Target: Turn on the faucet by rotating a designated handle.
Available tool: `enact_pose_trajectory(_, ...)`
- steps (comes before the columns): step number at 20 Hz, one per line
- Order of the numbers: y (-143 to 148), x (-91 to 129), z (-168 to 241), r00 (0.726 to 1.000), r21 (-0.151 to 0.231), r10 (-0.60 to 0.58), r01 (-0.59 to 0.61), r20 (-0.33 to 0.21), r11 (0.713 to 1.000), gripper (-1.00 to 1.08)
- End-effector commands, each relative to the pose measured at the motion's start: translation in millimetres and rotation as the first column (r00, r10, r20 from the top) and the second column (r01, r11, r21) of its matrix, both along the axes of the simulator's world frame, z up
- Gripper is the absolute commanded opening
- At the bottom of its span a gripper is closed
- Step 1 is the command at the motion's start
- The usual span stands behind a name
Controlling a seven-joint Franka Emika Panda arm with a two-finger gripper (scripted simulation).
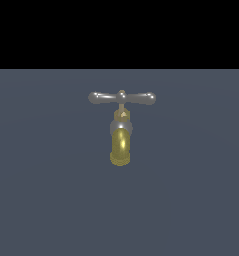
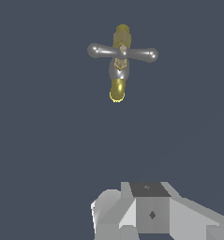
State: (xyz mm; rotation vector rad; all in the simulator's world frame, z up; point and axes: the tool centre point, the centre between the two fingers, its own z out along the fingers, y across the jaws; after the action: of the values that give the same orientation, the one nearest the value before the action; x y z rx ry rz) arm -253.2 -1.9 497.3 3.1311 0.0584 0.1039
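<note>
The faucet [image 1: 120,145] stands alone on the flat grey-blue surface, its brass-gold spout curving toward the camera in the exterior view. Its handle [image 1: 141,98], a silver crossbar with rounded ends and a small silver knob at the centre, lies level across the top. In the wrist view the faucet [image 2: 117,89] and handle [image 2: 140,54] are seen from above and some way off. Pale grey blocky parts of my gripper [image 2: 148,211] fill the edge of that picture, well apart from the faucet. Its fingertips do not show clearly. The exterior view holds no part of the arm.
Plain grey-blue ground [image 1: 51,200] spreads around the faucet on every side. A black band [image 1: 119,30] fills the top of the exterior view.
</note>
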Motion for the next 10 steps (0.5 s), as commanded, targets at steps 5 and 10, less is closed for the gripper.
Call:
enact_pose_trajectory(5,-1.4,0.7,-1.9,1.0,0.0,0.009,-0.009,0.0,1.0,-1.0)
enact_pose_trajectory(10,-7.2,3.4,-9.5,0.999,-0.001,0.046,-0.046,-0.002,0.999,-1.0)
